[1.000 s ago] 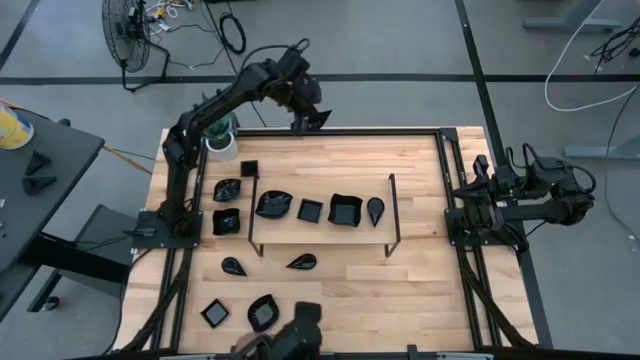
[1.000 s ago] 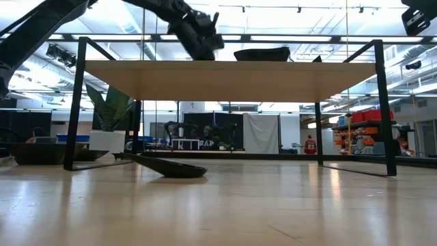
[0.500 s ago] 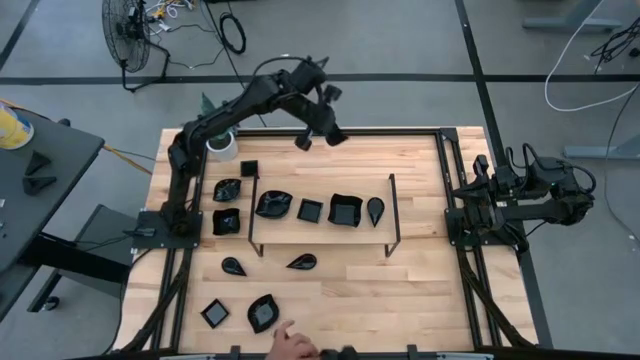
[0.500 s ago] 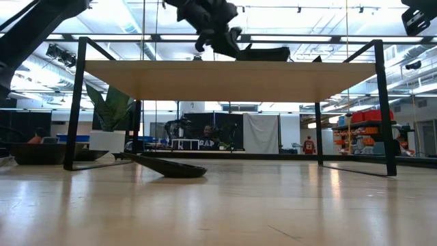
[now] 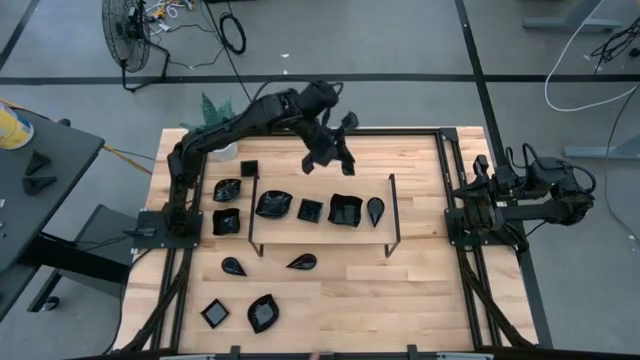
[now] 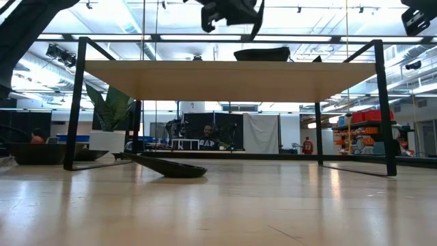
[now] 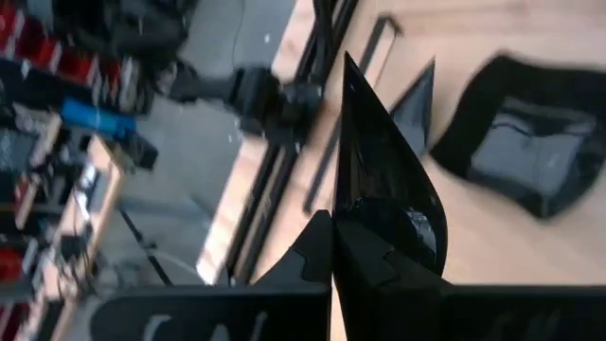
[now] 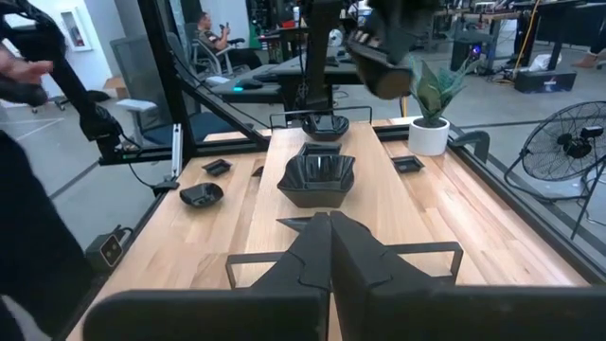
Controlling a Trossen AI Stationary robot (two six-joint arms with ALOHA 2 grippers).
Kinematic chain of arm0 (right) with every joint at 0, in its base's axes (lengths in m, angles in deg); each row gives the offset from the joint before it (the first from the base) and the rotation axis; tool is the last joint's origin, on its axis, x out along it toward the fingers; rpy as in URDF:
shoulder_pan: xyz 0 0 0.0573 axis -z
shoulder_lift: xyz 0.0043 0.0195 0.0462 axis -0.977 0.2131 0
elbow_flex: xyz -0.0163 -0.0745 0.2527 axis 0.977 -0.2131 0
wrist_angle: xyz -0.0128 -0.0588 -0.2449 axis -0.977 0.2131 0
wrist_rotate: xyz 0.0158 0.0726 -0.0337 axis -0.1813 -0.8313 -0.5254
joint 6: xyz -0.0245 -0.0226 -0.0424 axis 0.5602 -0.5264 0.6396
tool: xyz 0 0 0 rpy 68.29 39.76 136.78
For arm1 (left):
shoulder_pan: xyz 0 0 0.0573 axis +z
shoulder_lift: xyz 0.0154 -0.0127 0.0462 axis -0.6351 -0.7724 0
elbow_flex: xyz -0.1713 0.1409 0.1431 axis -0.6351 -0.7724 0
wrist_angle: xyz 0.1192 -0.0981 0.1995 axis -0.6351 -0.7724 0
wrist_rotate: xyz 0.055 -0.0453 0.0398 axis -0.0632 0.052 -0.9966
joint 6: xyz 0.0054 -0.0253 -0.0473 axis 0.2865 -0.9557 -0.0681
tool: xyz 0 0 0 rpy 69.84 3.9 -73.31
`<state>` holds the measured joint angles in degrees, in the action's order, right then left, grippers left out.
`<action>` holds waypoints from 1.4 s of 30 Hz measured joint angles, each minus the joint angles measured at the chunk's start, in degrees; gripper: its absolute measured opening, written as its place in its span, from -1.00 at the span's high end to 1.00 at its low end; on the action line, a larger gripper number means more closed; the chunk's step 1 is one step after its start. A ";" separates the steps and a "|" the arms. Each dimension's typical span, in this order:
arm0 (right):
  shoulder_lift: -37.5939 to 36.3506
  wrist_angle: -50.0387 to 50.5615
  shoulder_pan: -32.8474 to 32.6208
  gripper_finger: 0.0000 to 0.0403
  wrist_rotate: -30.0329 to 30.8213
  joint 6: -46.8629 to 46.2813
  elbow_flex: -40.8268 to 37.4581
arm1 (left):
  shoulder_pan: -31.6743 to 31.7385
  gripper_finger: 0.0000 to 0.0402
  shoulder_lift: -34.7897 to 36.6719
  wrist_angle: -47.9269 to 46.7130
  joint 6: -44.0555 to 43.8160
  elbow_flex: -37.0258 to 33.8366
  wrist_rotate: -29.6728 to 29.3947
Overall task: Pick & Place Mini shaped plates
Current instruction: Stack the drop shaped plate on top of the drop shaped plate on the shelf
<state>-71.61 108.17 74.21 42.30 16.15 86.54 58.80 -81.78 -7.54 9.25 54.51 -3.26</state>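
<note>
L claw is up above the raised shelf, clamped on a teardrop plate. Four plates sit on the shelf, incl. a square plate; others lie to its left and front. R claw is parked at the right edge, pinched closed, holding nothing.

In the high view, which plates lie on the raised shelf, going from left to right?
Wavy leaf plate → small square plate → larger square plate → teardrop plate, all on the raised shelf.
</note>
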 joint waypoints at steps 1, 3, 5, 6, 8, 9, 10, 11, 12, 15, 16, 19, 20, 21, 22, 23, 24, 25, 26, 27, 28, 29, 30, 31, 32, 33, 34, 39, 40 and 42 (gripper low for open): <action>0.00 -0.01 0.00 0.97 0.00 -0.02 0.01 | -0.68 0.99 0.00 0.56 -0.03 0.00 0.35; 0.00 0.02 0.02 0.97 0.00 -0.01 0.00 | -2.09 0.99 0.00 1.80 0.05 0.00 0.78; 0.00 -0.01 0.00 0.97 0.00 -0.01 0.01 | -3.32 0.99 0.00 3.36 0.13 -0.02 0.78; 0.00 0.00 0.02 0.97 0.00 0.00 0.00 | -3.90 0.99 0.00 4.46 0.49 -0.04 0.78; 0.00 -0.01 0.01 0.97 0.00 -0.01 0.00 | -5.05 0.99 0.03 7.59 2.49 -0.33 0.77; 0.00 0.00 0.01 0.97 0.00 -0.01 0.00 | -5.61 0.99 0.08 9.36 3.17 -0.66 0.76; 0.00 0.00 0.02 0.97 0.00 -0.02 0.02 | -6.12 0.99 -0.01 10.88 3.40 -0.83 0.71; 0.00 -0.02 0.02 0.97 0.00 0.00 0.02 | -6.65 0.99 -0.44 12.43 3.42 -0.83 0.65; 0.00 -0.01 0.01 0.97 0.00 0.00 0.00 | -7.05 0.99 -0.70 13.48 3.48 -0.83 0.54; 0.00 -0.02 0.00 0.97 0.00 -0.02 0.00 | -7.76 0.99 -1.69 14.44 3.86 -0.85 0.61; 0.00 0.00 0.02 0.97 0.00 -0.01 0.00 | -7.82 0.99 -1.94 14.46 4.12 -0.85 0.63; 0.00 0.00 0.02 0.97 0.00 0.00 0.02 | -8.04 0.99 -3.40 14.90 4.83 -0.87 0.73; 0.00 0.01 0.01 0.97 0.00 -0.01 0.00 | -8.06 0.99 -3.74 14.32 5.55 -0.92 0.69; -0.02 -0.04 0.00 0.97 0.00 0.00 0.00 | -8.11 0.99 -4.21 14.41 5.87 -0.92 0.71; -0.01 -0.01 0.00 0.97 0.00 -0.01 0.01 | -8.37 0.99 -4.65 14.64 6.15 -0.92 0.69; 0.00 0.02 0.01 0.97 0.00 -0.02 0.01 | -8.57 0.99 -5.15 14.62 6.39 -0.90 0.82; 0.00 -0.02 0.02 0.97 0.00 -0.02 0.00 | -8.80 0.99 -5.46 14.46 6.32 -0.90 0.81; 0.00 -0.02 0.00 0.97 0.00 -0.02 0.01 | -9.03 0.99 -5.61 13.94 6.19 -0.93 0.80; 0.00 0.00 0.00 0.97 0.00 -0.02 0.00 | -9.36 0.99 -5.98 13.89 6.23 -0.95 0.82; 0.00 -0.02 0.00 0.97 0.00 -0.02 0.02 | -9.79 0.99 -6.45 14.79 6.50 -0.83 0.96; 0.00 -0.02 0.01 0.97 -0.01 0.00 0.01 | -10.13 0.99 -6.66 14.98 6.62 -0.80 0.98; 0.00 0.01 0.01 0.97 0.00 -0.01 0.00 | -10.36 0.99 -6.80 14.27 6.58 -0.92 1.31; 0.00 -0.01 0.01 0.97 0.00 0.00 0.00 | -10.66 0.99 -6.97 14.27 6.52 -0.94 1.69; 0.00 0.00 0.01 0.97 0.00 -0.01 0.00 | -10.97 0.99 -7.32 14.59 6.60 -0.92 2.00; 0.00 0.00 0.00 0.97 0.00 0.00 0.02 | -11.27 0.99 -7.53 14.73 6.61 -0.88 2.20; 0.00 0.00 0.00 0.97 0.00 -0.02 0.00 | -11.48 0.99 -7.66 14.56 6.58 -0.87 2.20; 0.00 0.00 0.02 0.97 0.00 0.00 0.00 | -11.63 0.99 -7.80 14.40 6.60 -0.89 2.19; 0.00 -0.01 0.00 0.97 0.00 0.00 0.01 | -11.93 0.99 -9.13 15.52 7.05 -0.92 1.15; 0.00 0.00 0.01 0.97 0.00 0.00 0.00 | -11.93 0.99 -9.55 16.19 7.73 -0.88 0.64; 0.00 0.00 0.01 0.97 0.00 0.00 0.01 | -11.93 0.99 -9.95 16.61 8.82 -0.84 -1.00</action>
<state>-71.61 108.17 74.22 42.30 16.15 86.55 46.88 -91.73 9.07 18.07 53.67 -4.27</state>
